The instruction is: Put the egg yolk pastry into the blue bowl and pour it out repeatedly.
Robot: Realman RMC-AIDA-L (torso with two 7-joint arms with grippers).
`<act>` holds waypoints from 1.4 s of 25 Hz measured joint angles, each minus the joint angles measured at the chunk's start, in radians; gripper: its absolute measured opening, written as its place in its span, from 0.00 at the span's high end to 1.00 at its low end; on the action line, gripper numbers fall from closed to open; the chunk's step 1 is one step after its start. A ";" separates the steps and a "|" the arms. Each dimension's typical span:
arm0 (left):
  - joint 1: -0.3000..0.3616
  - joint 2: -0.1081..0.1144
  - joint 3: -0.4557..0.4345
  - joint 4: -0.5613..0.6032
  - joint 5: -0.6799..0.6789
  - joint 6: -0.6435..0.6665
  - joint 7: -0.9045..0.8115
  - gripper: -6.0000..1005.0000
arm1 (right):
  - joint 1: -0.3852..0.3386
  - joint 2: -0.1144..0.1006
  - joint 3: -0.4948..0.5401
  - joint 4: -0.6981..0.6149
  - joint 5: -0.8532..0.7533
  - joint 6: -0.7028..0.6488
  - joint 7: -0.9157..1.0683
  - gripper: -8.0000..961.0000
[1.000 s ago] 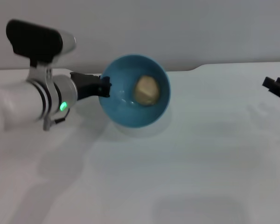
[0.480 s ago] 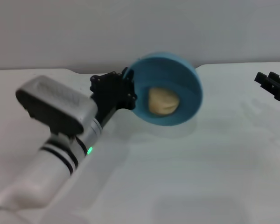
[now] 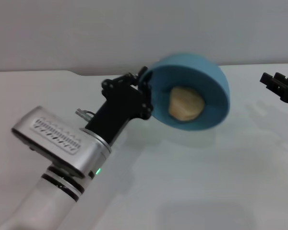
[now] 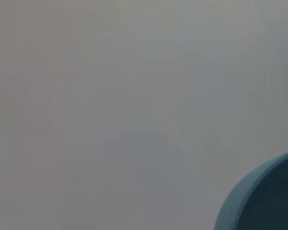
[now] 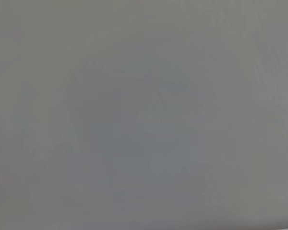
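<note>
Blue, glossy and deep, the blue bowl (image 3: 189, 91) is hanging clear of the white counter (image 3: 192, 191), tipped steeply on its side with the mouth facing toward the camera and slightly down to the robot's left. The left gripper (image 3: 145, 98) is clamping the bowl's rim on the robot's left side, jaws closed on that rim. The egg yolk pastry (image 3: 185, 103) is sitting inside the bowl against the lower wall, close to the lip and not yet out. In the left wrist view only a curved edge of the bowl (image 4: 259, 201) is showing against plain grey.

The right gripper (image 3: 281, 86) is waiting at the far right edge of the head view, above the counter and well apart from the bowl; whether it is open or closed cannot be told.

Risks, as judged from this pose:
- The pastry is rounded, so on dropping from a raised bowl it is likely to roll across the smooth counter, possibly toward an edge or out of easy reach.
- The hold is taking a single point of a slick rim; further tilting is loading that pinch, and the bowl could twist or slip from the jaws.
- A matte, soft pastry may cling to the wall, tempting a steeper tip and a sudden release.
</note>
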 joint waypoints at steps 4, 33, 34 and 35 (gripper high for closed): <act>-0.002 0.000 0.042 -0.003 -0.129 -0.105 0.023 1.00 | -0.008 0.000 0.000 0.002 0.035 0.000 -0.001 0.56; -0.095 0.000 0.184 -0.063 -0.338 -0.284 -0.012 1.00 | -0.022 0.000 0.011 0.002 0.077 -0.011 -0.003 0.53; -0.101 0.000 0.182 -0.066 -0.338 -0.276 -0.014 1.00 | -0.021 0.001 0.010 0.003 0.077 -0.014 -0.003 0.52; -0.106 0.000 0.179 -0.068 -0.339 -0.269 -0.015 1.00 | -0.017 0.001 0.007 0.006 0.077 -0.023 -0.003 0.52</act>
